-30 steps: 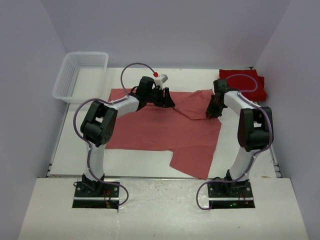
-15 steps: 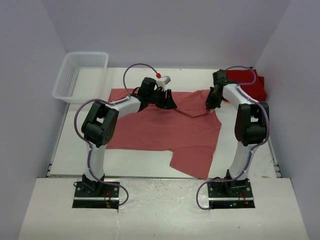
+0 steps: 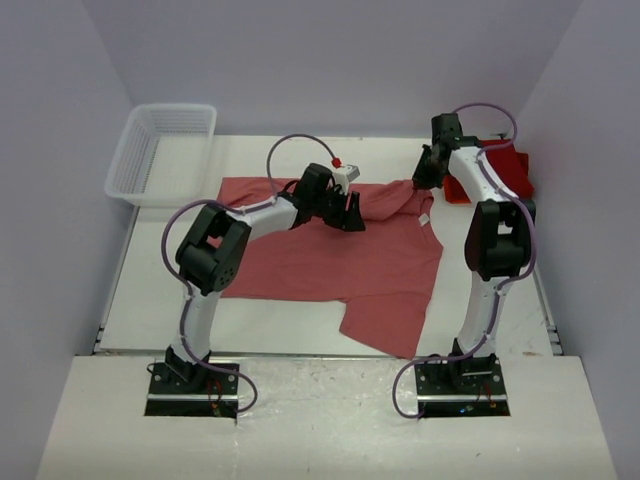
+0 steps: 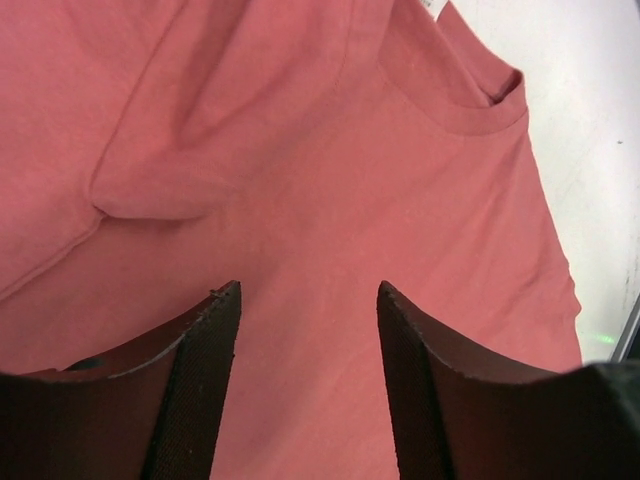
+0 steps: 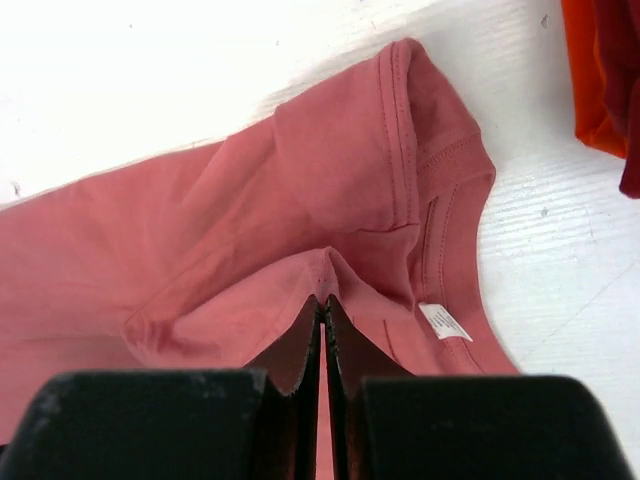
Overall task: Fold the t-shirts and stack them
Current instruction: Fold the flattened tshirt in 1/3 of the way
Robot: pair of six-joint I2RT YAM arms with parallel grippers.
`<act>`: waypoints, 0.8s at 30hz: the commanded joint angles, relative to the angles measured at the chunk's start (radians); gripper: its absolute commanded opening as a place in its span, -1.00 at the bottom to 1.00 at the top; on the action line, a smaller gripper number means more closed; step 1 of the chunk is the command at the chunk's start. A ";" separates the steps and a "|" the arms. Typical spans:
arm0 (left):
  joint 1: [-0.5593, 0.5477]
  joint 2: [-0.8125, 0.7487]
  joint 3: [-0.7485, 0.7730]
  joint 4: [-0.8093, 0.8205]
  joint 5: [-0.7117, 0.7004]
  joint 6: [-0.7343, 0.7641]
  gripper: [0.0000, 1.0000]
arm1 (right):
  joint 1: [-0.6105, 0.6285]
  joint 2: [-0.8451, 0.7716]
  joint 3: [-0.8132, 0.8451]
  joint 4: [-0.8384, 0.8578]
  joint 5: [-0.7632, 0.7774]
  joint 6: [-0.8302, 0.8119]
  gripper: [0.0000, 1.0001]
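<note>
right gripper [image 5: 322,302] pinches only a thin ridge of the salmon t-shirt [image 3: 330,262], a tug could slip it; left gripper [image 4: 308,295] jaws spread

Light: bright, even, from overhead. Shadows: we note only soft ones beneath the arms [image 3: 215,250]. Glare: counter [image 5: 150,70] nearly blown white in the right wrist view. Focus: left hand [image 4: 308,290] dark, slightly soft; salmon t-shirt [image 5: 200,230] stitching crisp.

Top camera high, looking down whole table [image 3: 260,322]; wrist cameras close over salmon t-shirt [image 3: 330,262], sharing its collar [image 4: 455,118].
</note>
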 commanded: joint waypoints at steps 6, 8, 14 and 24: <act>-0.058 0.056 0.122 -0.042 -0.151 0.028 0.24 | -0.016 0.101 0.225 -0.102 -0.069 -0.037 -1.00; -0.067 0.067 0.140 -0.030 -0.181 0.027 0.24 | -0.019 0.121 0.250 -0.104 -0.091 -0.040 -1.00; -0.082 0.116 0.200 -0.010 -0.271 0.027 0.24 | -0.021 0.144 0.288 -0.108 -0.126 -0.049 -1.00; -0.081 0.203 0.269 -0.033 -0.362 0.045 0.24 | -0.028 0.144 0.306 -0.110 -0.148 -0.057 -1.00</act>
